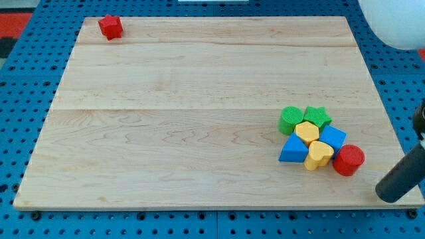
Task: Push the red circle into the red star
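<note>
The red circle [348, 160] lies at the lower right of the wooden board, at the right end of a tight cluster of blocks. The red star [110, 26] sits alone in the board's top left corner. My rod comes in from the view's right edge, and my tip [388, 193] is at the board's right edge, to the lower right of the red circle with a small gap between them.
The cluster left of the red circle holds a green circle [290, 120], a green star [317, 117], a yellow hexagon [306, 132], a blue block [332, 139], a blue triangle [293, 150] and a yellow heart [319, 155]. A white rounded object [395, 23] fills the top right corner.
</note>
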You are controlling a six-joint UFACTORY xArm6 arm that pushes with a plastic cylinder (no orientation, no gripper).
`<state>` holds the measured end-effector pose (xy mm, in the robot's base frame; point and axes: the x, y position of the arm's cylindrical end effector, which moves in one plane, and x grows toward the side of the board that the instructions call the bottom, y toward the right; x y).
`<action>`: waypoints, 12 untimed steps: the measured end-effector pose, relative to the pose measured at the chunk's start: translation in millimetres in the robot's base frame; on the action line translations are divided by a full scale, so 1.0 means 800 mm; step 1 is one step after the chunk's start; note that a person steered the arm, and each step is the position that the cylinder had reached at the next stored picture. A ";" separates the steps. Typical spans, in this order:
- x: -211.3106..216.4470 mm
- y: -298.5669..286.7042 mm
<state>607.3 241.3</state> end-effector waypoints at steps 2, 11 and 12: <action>-0.023 -0.002; -0.120 -0.220; -0.136 -0.251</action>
<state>498.2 40.7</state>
